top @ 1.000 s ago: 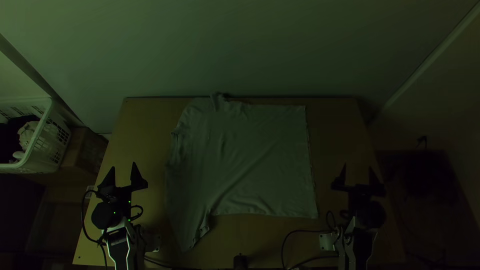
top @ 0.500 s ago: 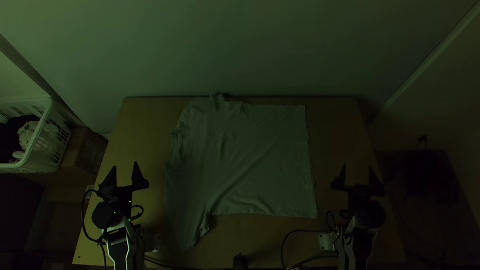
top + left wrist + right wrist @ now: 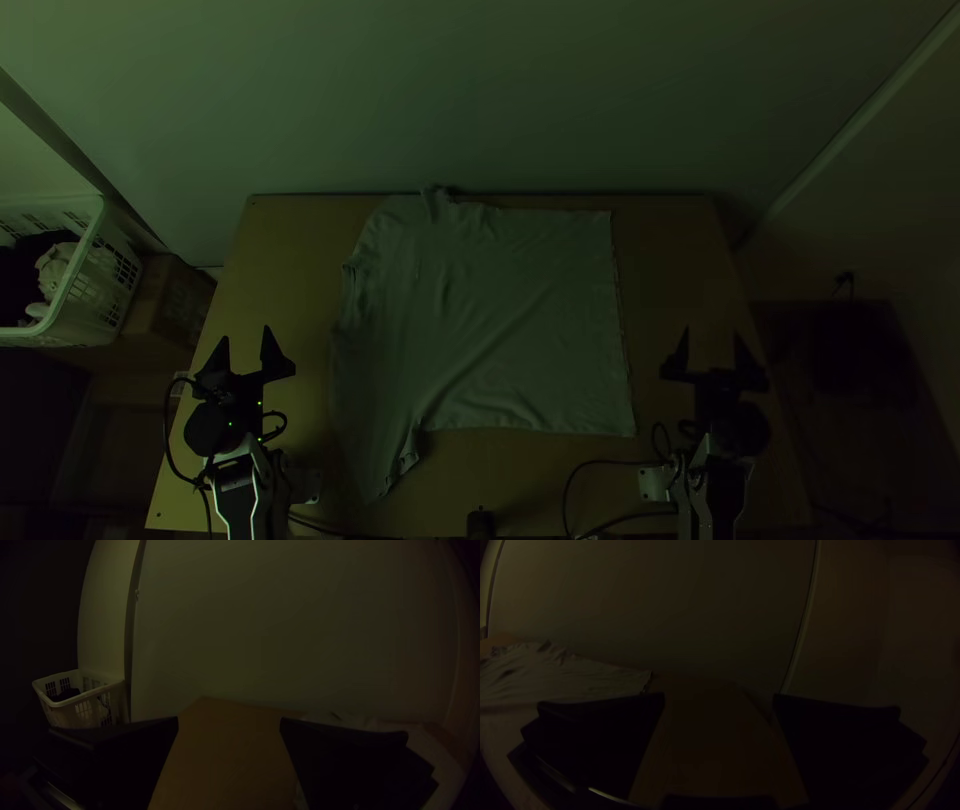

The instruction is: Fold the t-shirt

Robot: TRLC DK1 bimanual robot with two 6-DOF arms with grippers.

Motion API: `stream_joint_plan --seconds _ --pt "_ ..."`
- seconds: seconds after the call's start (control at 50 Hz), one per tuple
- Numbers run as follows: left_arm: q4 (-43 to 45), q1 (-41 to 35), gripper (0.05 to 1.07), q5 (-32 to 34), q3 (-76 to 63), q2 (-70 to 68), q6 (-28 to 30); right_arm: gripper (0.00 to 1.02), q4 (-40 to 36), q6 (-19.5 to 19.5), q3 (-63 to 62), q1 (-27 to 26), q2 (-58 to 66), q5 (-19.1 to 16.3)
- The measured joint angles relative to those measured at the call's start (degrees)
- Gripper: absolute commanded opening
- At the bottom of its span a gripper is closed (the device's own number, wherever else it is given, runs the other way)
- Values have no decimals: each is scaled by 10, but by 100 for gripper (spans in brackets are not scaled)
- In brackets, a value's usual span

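Note:
The pale t-shirt (image 3: 500,320) lies spread on the table, its hem toward the right and one sleeve pointing to the near edge; small wrinkles cross it. To its left, apart from the cloth, my left gripper (image 3: 245,346) stands open, holding nothing. My right gripper (image 3: 710,347) is open too, right of the hem and touching no cloth. In the left wrist view the left gripper (image 3: 229,726) has its fingers wide apart, with part of the shirt (image 3: 437,745) beyond one finger. The right wrist view shows the right gripper (image 3: 719,702) spread, and the shirt (image 3: 555,677) beside it.
Bare wood of the table (image 3: 290,250) borders the shirt on both sides. A white basket (image 3: 75,285) holding cloth stands off the table's left side, beside a cardboard box (image 3: 170,305). Black cables (image 3: 580,480) lie near the front edge, with a small dark object (image 3: 481,524).
Neither gripper has visibly shifted in the top view. The t-shirt lies unchanged.

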Motion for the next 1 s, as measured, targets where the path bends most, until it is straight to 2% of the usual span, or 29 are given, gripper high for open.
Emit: stream_joint_plan --seconds 0.26,0.5,0.76,1.0 --pt "-17 -12 103 3 17 0 11 99 -1 -1 37 8 0 0" --pt "-4 -37 103 7 80 0 26 99 87 -23 85 51 7 0" --pt "33 -46 103 7 148 61 32 99 126 -31 178 75 141 0" --pt "79 -56 103 7 279 219 32 99 151 -31 282 83 277 0"
